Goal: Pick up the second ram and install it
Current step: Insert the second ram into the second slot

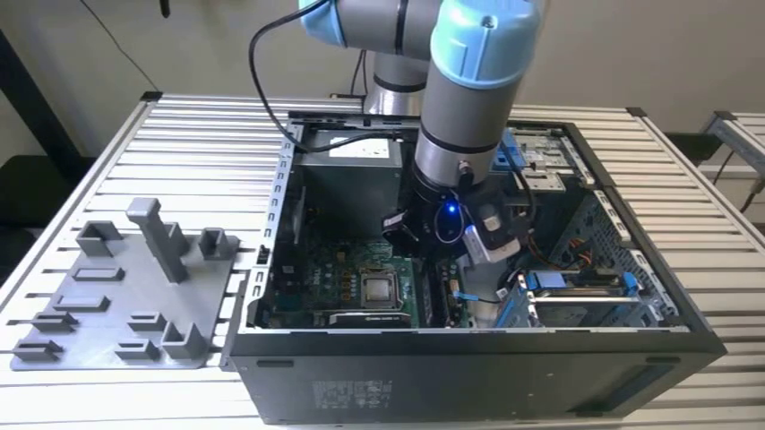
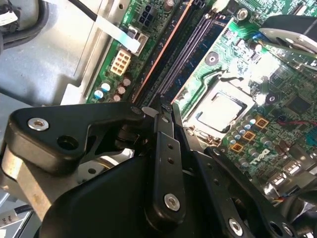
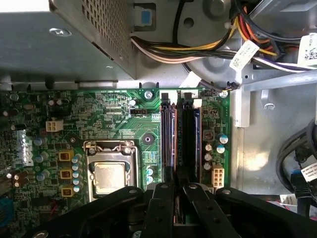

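The second ram (image 3: 186, 139) is a long dark stick standing on edge over the motherboard's memory slots, beside the CPU socket (image 3: 109, 178). It runs straight in between my gripper's (image 3: 181, 192) two black fingers, which are shut on its near end. In the second wrist view my gripper (image 2: 167, 111) sits low over the same slots (image 2: 185, 54), fingers close together. The exterior view has the arm reaching down into the open computer case, with the gripper (image 1: 449, 264) just to the right of the CPU (image 1: 380, 288). Another stick (image 3: 167, 139) fills the neighbouring slot.
The grey holder tray (image 1: 120, 305) with its upright post (image 1: 161, 237) lies on the slatted table at the exterior view's left. Inside the case, the metal power supply box (image 3: 64, 39) and bundled cables (image 3: 218, 44) crowd the area beyond the slots. A drive cage (image 1: 586, 291) stands on the exterior view's right.
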Tool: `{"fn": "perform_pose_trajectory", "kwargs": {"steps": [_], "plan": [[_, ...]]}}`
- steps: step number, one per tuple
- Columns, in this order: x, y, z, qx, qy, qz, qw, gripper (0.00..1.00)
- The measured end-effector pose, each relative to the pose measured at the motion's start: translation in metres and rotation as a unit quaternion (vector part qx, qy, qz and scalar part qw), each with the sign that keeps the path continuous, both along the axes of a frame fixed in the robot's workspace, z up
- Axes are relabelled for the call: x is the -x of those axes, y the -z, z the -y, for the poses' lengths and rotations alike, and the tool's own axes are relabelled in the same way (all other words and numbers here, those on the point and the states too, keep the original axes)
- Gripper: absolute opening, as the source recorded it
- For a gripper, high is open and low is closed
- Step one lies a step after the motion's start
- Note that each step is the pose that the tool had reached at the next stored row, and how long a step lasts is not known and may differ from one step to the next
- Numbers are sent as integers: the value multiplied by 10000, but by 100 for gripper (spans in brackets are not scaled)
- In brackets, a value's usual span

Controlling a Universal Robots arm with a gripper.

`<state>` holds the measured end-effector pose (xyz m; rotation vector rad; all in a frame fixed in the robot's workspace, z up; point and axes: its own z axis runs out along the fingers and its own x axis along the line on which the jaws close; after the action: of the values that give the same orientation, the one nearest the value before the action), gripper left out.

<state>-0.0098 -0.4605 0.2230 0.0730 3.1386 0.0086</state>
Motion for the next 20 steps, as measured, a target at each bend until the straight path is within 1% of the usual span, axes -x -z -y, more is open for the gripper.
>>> {"fn": "perform_pose_trajectory", "kwargs": {"steps": [12,14,17,20], "plan": [[2,4,-4,0,-21,2,10000,14],[2,3,-7,0,-77,12,10000,14],[2,3,-8,0,-163,41,9999,14],[3,3,-8,1,-169,44,9998,14]]}}
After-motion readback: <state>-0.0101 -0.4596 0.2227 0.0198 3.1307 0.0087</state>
